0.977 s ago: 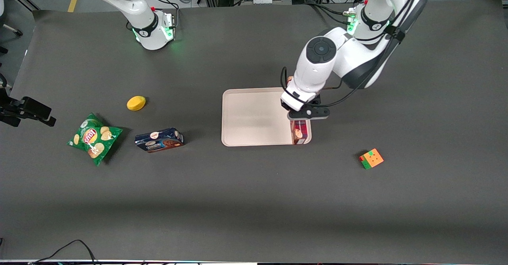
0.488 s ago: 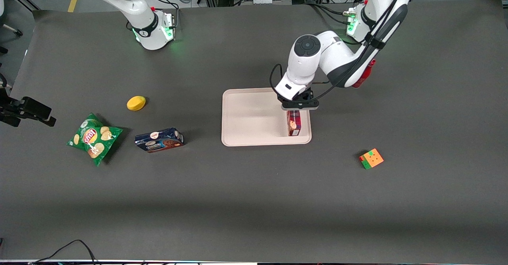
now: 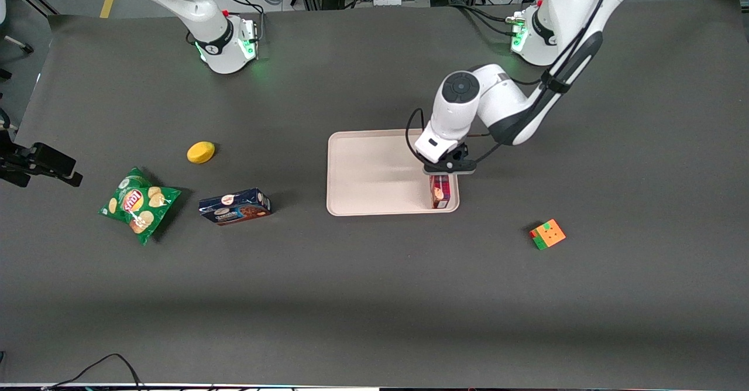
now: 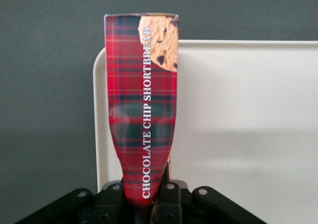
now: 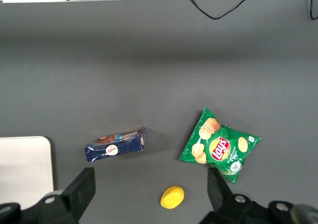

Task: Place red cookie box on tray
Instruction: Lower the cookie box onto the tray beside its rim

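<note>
Hand (image 4: pixel 149 204) cut off; red cookie box (image 4: pixel 141 105) end hidden — tray (image 4: pixel 248 134) cropped.

Dark-grey matted table (image 3: pixel 374 297) carries: pale-pink rectangular tray (image 3: pixel 374 174) centrally; orange-green puzzle cube (image 3: pixel 547 234) toward working arm's end; dark-blue cookie carton (image 3: pixel 234 206), green crisp bag (image 3: pixel 138 204), yellow lemon-shaped object (image 3: pixel 201 151) toward parked arm's end.

Left arm's gripper (image 3: pixel 443 171) sits above tray.

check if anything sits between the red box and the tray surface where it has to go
Nothing visible does. The gripper is shut on the red box, holding it over the tray at the corner nearest the cube. The tray floor around it is bare, though the spot directly under the box is hidden.
</note>
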